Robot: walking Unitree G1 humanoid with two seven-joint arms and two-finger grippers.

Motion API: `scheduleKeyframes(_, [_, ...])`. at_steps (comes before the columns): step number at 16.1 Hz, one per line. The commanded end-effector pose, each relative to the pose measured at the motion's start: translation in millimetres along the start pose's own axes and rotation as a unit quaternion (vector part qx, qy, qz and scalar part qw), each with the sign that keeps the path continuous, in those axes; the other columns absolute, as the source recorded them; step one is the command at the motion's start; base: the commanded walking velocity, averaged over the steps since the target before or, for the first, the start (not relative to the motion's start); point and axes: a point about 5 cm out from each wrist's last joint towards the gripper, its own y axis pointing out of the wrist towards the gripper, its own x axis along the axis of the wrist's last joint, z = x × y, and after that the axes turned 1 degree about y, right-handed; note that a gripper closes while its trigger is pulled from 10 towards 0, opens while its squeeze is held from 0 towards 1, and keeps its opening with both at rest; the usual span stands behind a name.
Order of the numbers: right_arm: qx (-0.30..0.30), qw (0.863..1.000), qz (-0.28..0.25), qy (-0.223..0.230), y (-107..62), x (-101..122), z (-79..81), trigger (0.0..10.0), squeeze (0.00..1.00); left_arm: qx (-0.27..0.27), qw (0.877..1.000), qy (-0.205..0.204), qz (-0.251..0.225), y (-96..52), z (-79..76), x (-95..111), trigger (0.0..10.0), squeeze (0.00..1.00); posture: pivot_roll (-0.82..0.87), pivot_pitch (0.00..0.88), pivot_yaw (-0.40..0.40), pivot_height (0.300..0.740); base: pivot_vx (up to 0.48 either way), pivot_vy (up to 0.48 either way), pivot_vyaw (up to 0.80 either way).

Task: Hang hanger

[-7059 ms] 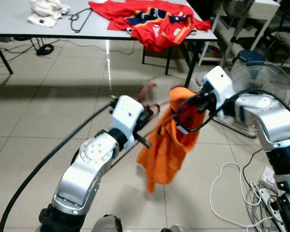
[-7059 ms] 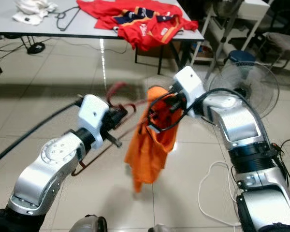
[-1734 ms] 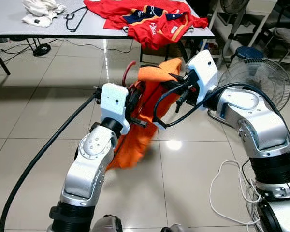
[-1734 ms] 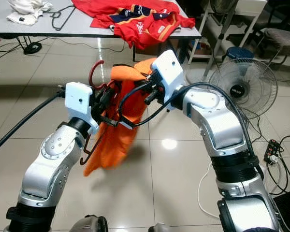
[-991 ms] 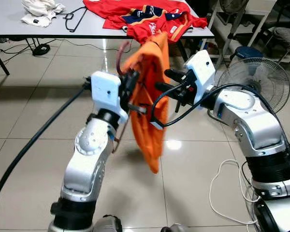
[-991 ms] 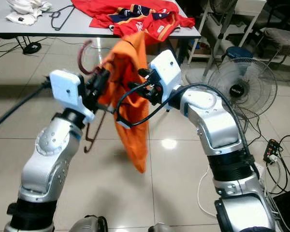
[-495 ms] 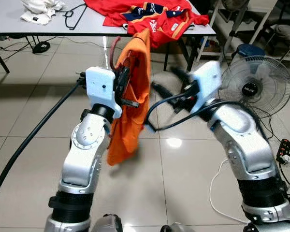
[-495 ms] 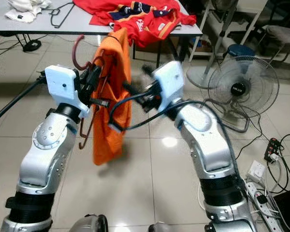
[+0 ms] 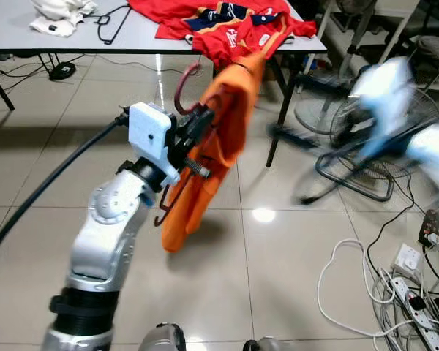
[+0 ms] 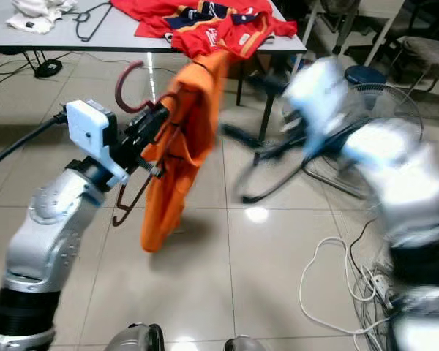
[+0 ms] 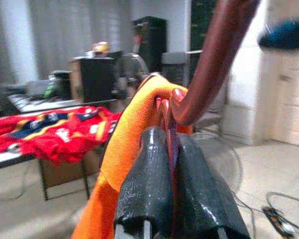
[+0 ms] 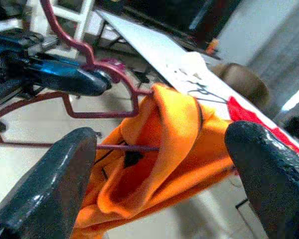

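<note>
Left gripper (image 9: 199, 126) raised over the tiled floor (image 9: 263, 270), black fingers (image 11: 154, 189) pressed tight together on the dark red hanger (image 9: 181, 99) just below its hook. Hook curving up above the fingertips; lower bar of the hanger dangling down beside the silver forearm. Orange garment (image 9: 208, 164) draped over the hanger's right shoulder, hanging loose toward the floor without reaching it, its top edge lifted close to the near edge of the grey table (image 9: 73, 45).

Right gripper (image 12: 164, 164) off to the right of the garment, apart from it, fingers spread wide with nothing between them; right arm heavily blurred in both head views.

Farther back on the table: red jersey (image 9: 227, 25) spilling over the near edge, crumpled white cloth (image 9: 64, 16) at the far left, thin black hanger (image 9: 111, 16) beside it.

Right of the scene: standing fan (image 9: 366, 157) low on the floor, smeared by blur; white cable (image 9: 344, 278) and power strip (image 9: 424, 314) near the right corner.
</note>
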Motion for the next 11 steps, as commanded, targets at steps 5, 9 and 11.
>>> scheduleKeyframes(5, [0.136, 0.989, 0.031, 0.041, -19.9, 21, -18.2, 10.0, 1.00, -0.111, 0.994, -0.006, -0.022, -4.7, -9.8, 17, 10.0, 0.00, -0.12, 0.072, -0.069, 0.740, 0.000, 0.000, 0.00])
scheduleKeyframes(9, [0.200, 0.974, 0.091, 0.053, -14.0, 15, -17.7, 10.0, 1.00, -0.192, 0.981, -0.014, 0.005, -11.7, -18.1, 17, 10.0, 0.00, -0.12, 0.071, -0.073, 0.740, 0.000, 0.000, 0.00])
scheduleKeyframes(11, [0.202, 0.973, 0.102, 0.051, -8.6, 10, -18.5, 10.0, 1.00, -0.222, 0.975, -0.006, 0.017, -12.0, -19.0, 19, 10.0, 0.00, -0.09, 0.077, -0.072, 0.740, 0.000, 0.000, 0.00])
